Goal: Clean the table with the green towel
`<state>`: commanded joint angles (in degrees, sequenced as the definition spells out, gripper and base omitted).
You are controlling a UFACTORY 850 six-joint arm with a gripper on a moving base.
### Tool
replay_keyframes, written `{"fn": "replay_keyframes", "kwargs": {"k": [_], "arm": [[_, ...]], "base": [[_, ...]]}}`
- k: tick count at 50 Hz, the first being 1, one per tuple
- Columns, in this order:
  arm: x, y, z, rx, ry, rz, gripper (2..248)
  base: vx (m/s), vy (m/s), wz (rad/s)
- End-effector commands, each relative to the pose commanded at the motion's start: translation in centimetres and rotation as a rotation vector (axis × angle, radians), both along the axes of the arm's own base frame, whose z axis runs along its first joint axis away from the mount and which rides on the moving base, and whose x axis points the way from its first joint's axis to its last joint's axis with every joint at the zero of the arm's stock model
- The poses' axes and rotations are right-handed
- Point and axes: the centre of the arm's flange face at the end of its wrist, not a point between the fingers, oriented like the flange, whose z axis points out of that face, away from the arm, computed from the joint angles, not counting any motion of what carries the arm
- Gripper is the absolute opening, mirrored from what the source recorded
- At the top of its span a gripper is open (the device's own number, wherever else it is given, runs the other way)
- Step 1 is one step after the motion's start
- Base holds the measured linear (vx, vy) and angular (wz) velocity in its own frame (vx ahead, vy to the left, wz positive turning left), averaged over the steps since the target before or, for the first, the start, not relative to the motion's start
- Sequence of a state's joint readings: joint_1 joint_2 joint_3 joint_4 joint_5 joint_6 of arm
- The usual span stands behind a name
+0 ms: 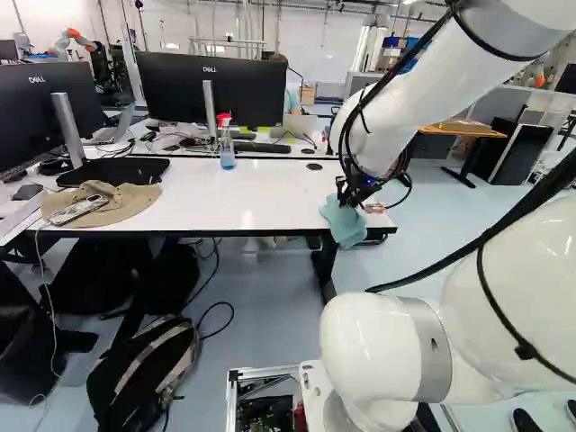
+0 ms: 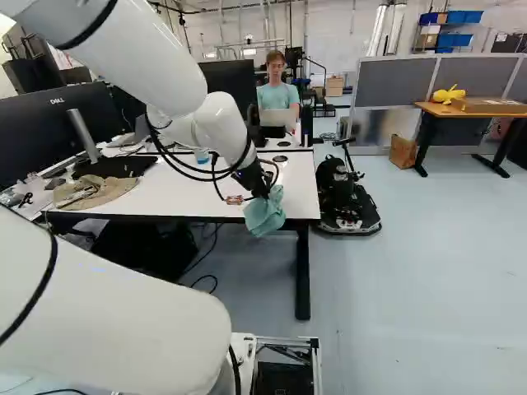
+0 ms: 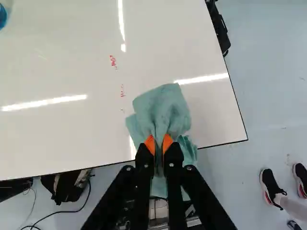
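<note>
Pinching the green towel [image 3: 162, 108] with the black gripper [image 1: 352, 193], pressing both orange pads [image 3: 168, 143] into the folds from two sides. Resting part of the towel on the table [image 1: 243, 202] by the near right corner, draping the lower part over the near edge.

Hiding some of the towel behind the fingers in the wrist view. Covering most of the spray bottle [image 1: 227, 148] with the arm [image 2: 156, 62] in the right base view. Cutting the arm off at the top of both base views. Leaving the red marks [image 3: 113, 61] too faint to read.

Counting one towel, draped as above; one bottle, standing just inside the far edge; one brown hat [image 1: 121, 202], lying at the near left corner; one phone [image 1: 79, 211], resting on the hat; one flat black item [image 1: 112, 171], lying between hat and far edge; two large monitors [image 1: 243, 90], standing toward the far side; three small patches of marks, running just left of the towel and toward the far edge.
</note>
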<state>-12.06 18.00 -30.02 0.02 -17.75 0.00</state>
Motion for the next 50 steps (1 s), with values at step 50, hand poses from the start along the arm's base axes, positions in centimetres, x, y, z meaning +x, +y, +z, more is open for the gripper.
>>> {"fn": "replay_keyframes", "kwargs": {"k": [50], "arm": [[4.5, 0.9, 2.0, -0.004, -0.020, 0.047, 38]], "base": [[0.000, 0.000, 0.000]]}}
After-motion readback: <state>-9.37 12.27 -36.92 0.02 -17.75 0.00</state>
